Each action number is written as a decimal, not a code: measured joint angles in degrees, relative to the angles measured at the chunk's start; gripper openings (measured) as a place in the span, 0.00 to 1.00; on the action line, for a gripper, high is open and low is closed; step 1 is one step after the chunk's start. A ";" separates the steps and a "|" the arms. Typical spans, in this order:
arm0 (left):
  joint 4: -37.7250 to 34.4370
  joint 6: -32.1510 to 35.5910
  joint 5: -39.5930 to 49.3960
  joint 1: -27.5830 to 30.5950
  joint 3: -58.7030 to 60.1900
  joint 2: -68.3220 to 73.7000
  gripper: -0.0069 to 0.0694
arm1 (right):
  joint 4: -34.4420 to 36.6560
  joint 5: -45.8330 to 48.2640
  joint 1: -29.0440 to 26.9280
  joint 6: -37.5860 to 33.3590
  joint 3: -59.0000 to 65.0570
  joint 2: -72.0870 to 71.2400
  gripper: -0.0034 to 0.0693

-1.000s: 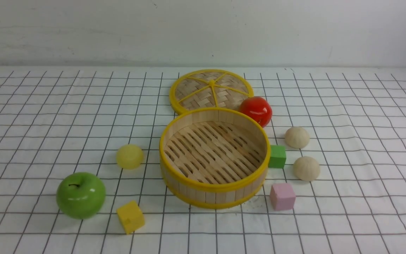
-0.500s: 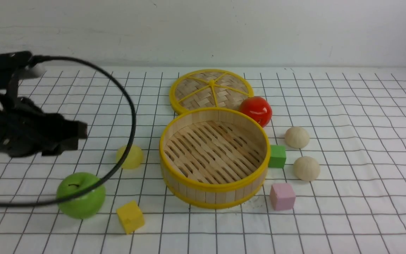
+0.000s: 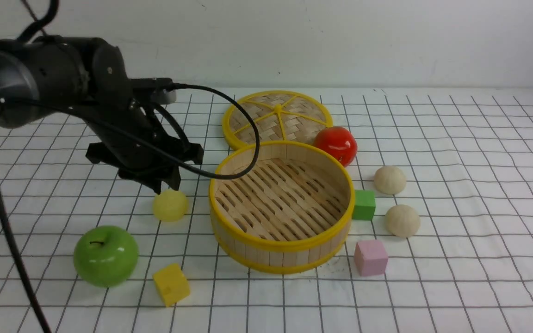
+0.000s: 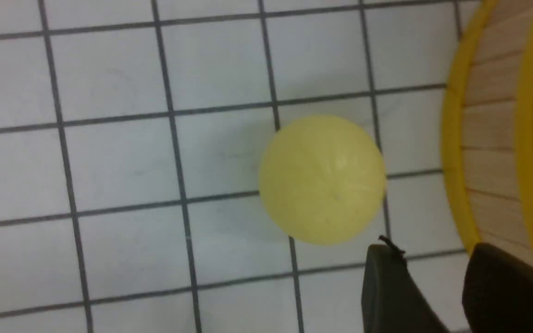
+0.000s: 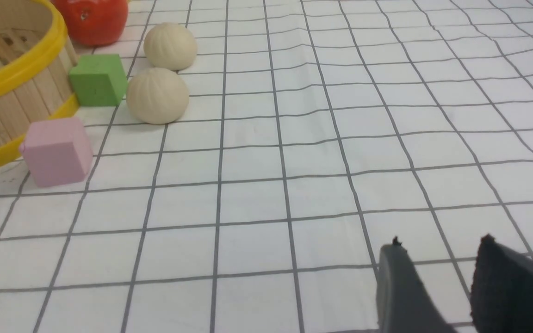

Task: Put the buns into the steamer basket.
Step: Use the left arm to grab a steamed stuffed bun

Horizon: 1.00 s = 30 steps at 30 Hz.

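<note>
The pale yellow bun [image 3: 170, 205] lies on the checked cloth just left of the steamer basket [image 3: 281, 259], which is empty. My left gripper [image 3: 164, 187] hangs just above and behind this bun, its jaws a little apart and empty. In the left wrist view the yellow bun [image 4: 322, 179] lies just beyond the left gripper [image 4: 433, 247], with the basket wall [image 4: 493, 138] beside it. Two cream buns [image 3: 389, 180] [image 3: 402, 220] lie right of the basket. My right gripper [image 5: 440, 243] is low over bare cloth, jaws apart and empty, well away from the cream buns [image 5: 170, 46] [image 5: 157, 95]. It is out of the front view.
The flat woven lid [image 3: 277, 118] lies behind the basket, with a red tomato [image 3: 336, 144] at its right. A green apple [image 3: 105, 255] and a yellow cube [image 3: 171, 284] sit front left. A green cube [image 3: 364, 205] and a pink cube [image 3: 370, 257] sit against the basket's right side.
My left arm came into view from the left and swung right and forward until its gripper is over the yellow bun. The objects have not moved.
</note>
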 joint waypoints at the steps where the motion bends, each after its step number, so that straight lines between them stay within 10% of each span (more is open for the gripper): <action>1: 0.98 -1.23 0.00 0.00 -0.60 1.06 0.40 | 0.00 0.00 0.00 0.00 0.00 0.00 0.38; 17: 5.72 -6.01 -5.40 0.00 -2.83 8.86 0.40 | 0.00 0.00 0.00 0.00 0.00 0.00 0.38; 23: 5.72 -3.73 -5.53 0.00 -2.97 9.59 0.14 | 0.00 0.00 0.00 0.00 0.00 0.00 0.38; 30: 5.45 -3.67 -3.29 0.00 -3.84 7.56 0.07 | 0.00 0.00 0.00 0.00 0.00 0.00 0.38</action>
